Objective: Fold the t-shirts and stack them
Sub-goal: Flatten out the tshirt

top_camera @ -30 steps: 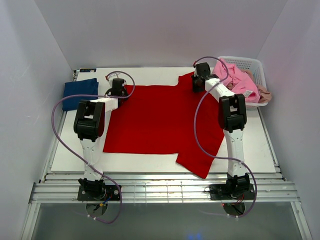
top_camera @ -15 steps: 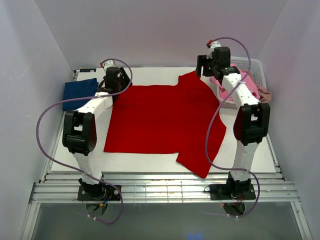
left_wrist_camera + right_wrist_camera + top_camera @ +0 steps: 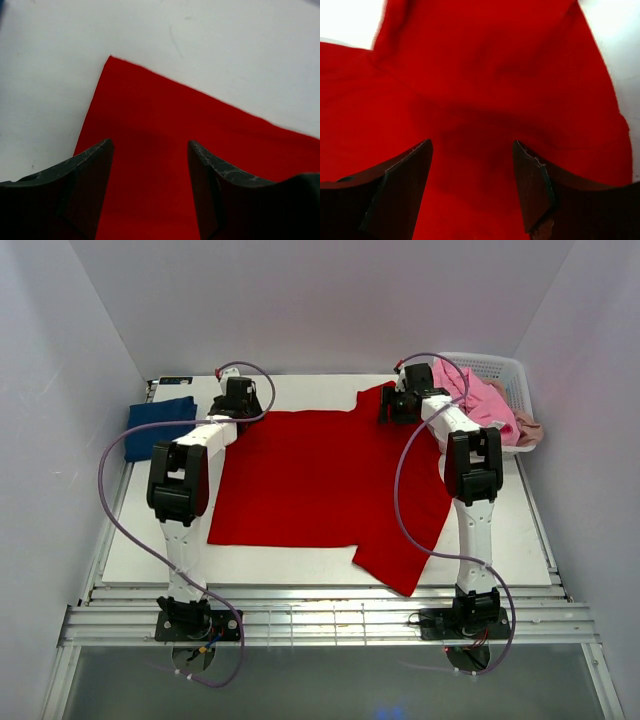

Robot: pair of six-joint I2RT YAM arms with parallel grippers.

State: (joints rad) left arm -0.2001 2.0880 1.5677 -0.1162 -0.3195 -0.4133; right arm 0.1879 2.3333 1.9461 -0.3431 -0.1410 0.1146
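A bright red t-shirt (image 3: 320, 480) lies spread flat on the white table (image 3: 270, 565), one sleeve hanging toward the front right. My left gripper (image 3: 240, 400) hovers open over its far left corner (image 3: 112, 62), with only cloth showing between the fingers (image 3: 87, 170). At the far right, my right gripper (image 3: 395, 405) stands open above the red cloth (image 3: 485, 75), holding nothing. A folded navy t-shirt (image 3: 158, 425) rests at the far left. A pink t-shirt (image 3: 480, 400) and a beige one (image 3: 530, 430) sit in the basket.
The white lattice basket (image 3: 500, 365) stands at the far right corner against the wall. White walls close in the table on three sides. A metal rail (image 3: 320, 620) with both arm bases runs along the near edge.
Both grippers went from shut to open and let go of the red t-shirt's far edge. The arms swung up and back, then came down over the far corners again.
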